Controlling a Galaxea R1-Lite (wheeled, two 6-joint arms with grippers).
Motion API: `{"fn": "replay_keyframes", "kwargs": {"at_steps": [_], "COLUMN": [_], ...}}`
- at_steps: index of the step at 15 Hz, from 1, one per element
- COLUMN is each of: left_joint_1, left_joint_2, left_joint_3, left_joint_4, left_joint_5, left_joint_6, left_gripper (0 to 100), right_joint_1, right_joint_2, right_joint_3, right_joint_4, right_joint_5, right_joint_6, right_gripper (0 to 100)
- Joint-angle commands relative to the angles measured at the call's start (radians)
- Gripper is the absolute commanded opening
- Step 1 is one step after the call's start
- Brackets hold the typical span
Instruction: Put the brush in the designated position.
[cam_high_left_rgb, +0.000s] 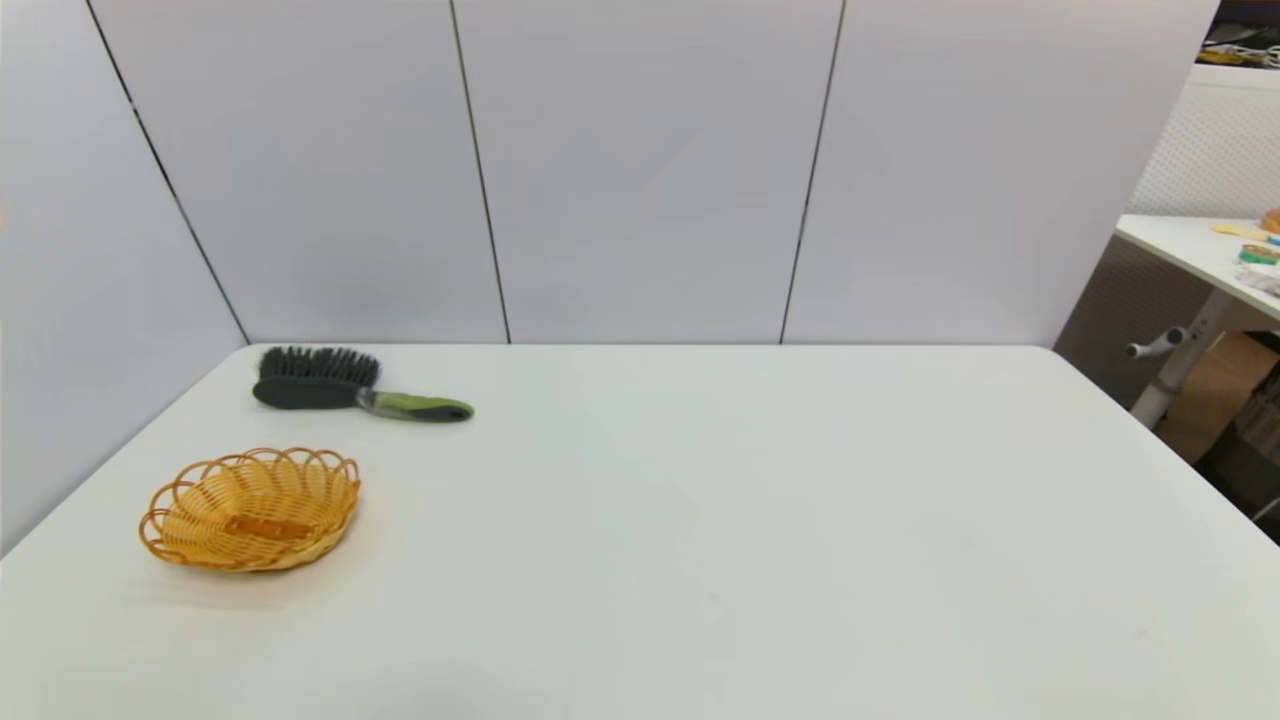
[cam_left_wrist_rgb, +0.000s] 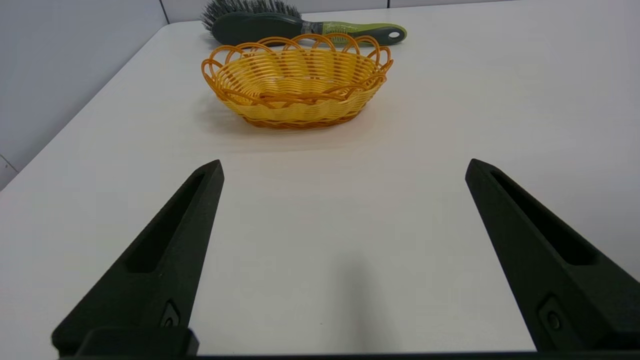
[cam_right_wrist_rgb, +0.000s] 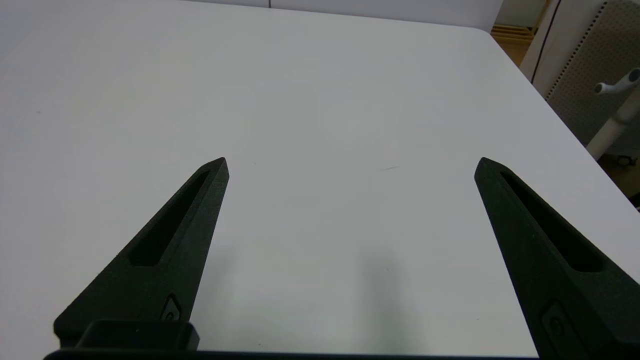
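The brush (cam_high_left_rgb: 350, 388) lies on the white table (cam_high_left_rgb: 700, 520) at the far left, near the back wall. Its black bristles point toward the wall and its lime-green handle points right. The left wrist view shows the brush (cam_left_wrist_rgb: 300, 26) lying just behind the orange basket. My left gripper (cam_left_wrist_rgb: 344, 167) hangs open over bare tabletop well short of the basket, holding nothing. Over plain tabletop on the right side, my right gripper (cam_right_wrist_rgb: 351, 165) is open and empty too. Neither arm shows in the head view. The designated position carries no mark.
An orange woven basket (cam_high_left_rgb: 250, 508) stands at the left, in front of the brush, and is seen closer in the left wrist view (cam_left_wrist_rgb: 297, 80). Grey wall panels close the back and left. A second table (cam_high_left_rgb: 1200, 255) with small items stands off to the right.
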Motion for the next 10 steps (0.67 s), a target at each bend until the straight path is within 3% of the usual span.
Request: {"fn": "replay_keyframes", "kwargs": {"at_steps": [1,10], "left_joint_1": [-0.001,0.0], "left_joint_2": [0.002,0.002], "left_joint_3": [0.0,0.0], "left_joint_4": [0.0,0.0], "left_joint_5": [0.0,0.0], "left_joint_6": [0.001,0.0], "left_gripper": [100,100], "right_joint_1": [0.0,0.0], "right_joint_2": [-0.002,-0.002], "right_joint_3": [0.002,0.002], "right_joint_4": [0.0,0.0], "right_joint_5": [0.0,-0.001], "right_joint_6": [0.0,0.017], "right_gripper": [100,100]}}
